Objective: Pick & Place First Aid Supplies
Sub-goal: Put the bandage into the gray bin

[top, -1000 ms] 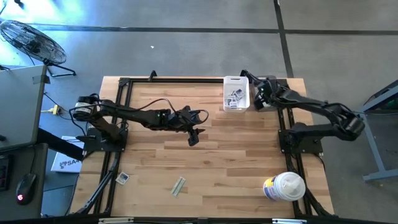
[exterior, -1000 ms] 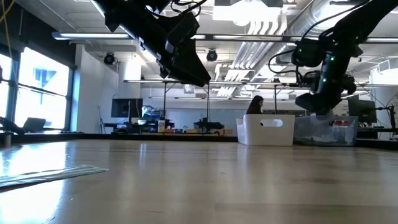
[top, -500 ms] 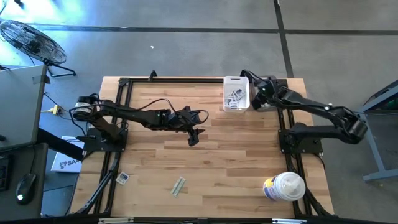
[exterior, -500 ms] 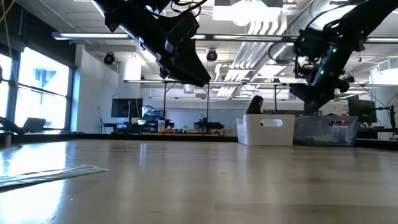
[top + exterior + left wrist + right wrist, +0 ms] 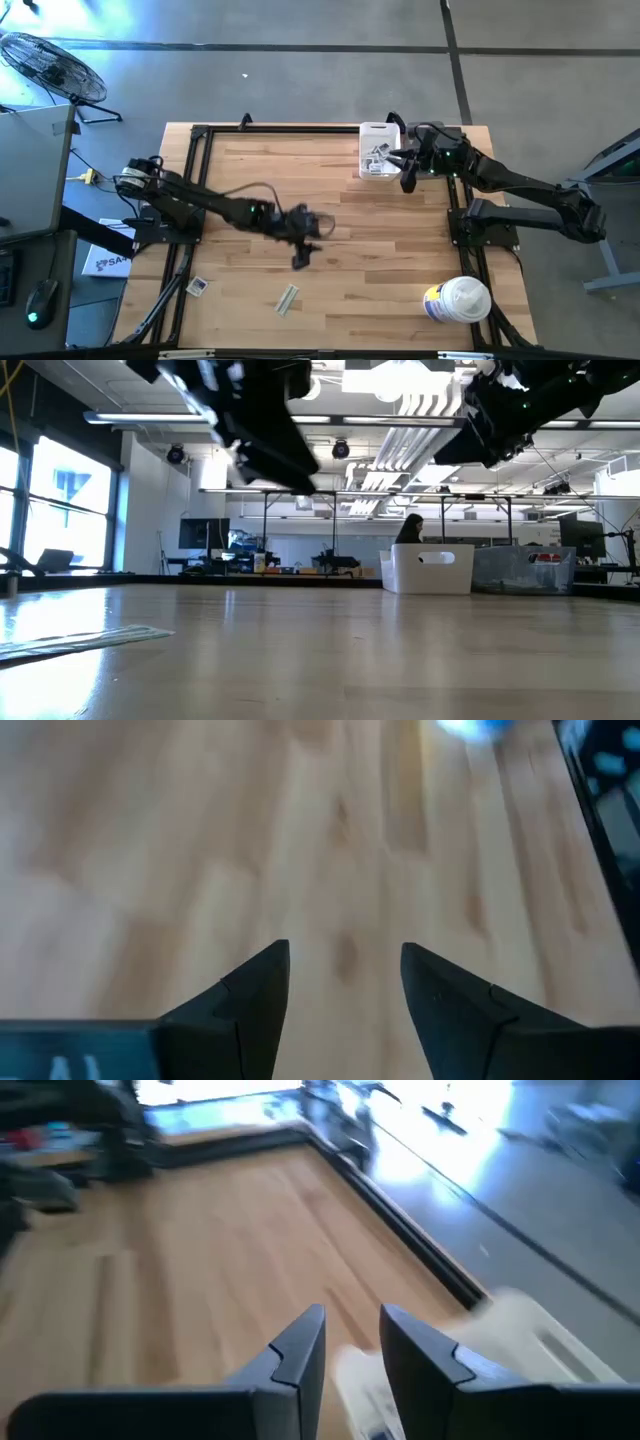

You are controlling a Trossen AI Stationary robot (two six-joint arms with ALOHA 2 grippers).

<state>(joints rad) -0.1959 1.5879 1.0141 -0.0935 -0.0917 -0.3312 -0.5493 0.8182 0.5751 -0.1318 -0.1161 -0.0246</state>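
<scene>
- Since two packets are left on the near-left part of the table (image 5: 400,260), the step in hand is judged to be a fresh pickup, with the square white packet (image 5: 197,286) seen near the left frame rail and the narrow green-beige strip (image 5: 288,298) just to its right, near the front edge.
- Over the table's middle, the left gripper (image 5: 303,256) is held above the bare wood, its fingers (image 5: 258,995) parted with nothing between them and only planks showing in the gap.
- For a clean pickup, that gripper should be lowered over the strip, which lies just nearer than it, with the jaws set across the strip's narrow width.
- Because both packets lie flat on the wood, the fingertips would need to be brought right down to the surface before closing; a high close is likely to miss.
- At the far side, right of centre, the white bin (image 5: 379,131) is seen with several packets already lying inside.
- Just beside the bin's right edge, the right gripper (image 5: 408,180) is held above the table, its fingers (image 5: 298,1348) a little apart and empty.
- At the near right, the white canister (image 5: 458,300) is left standing, well apart from both arms, and need not be touched.
</scene>
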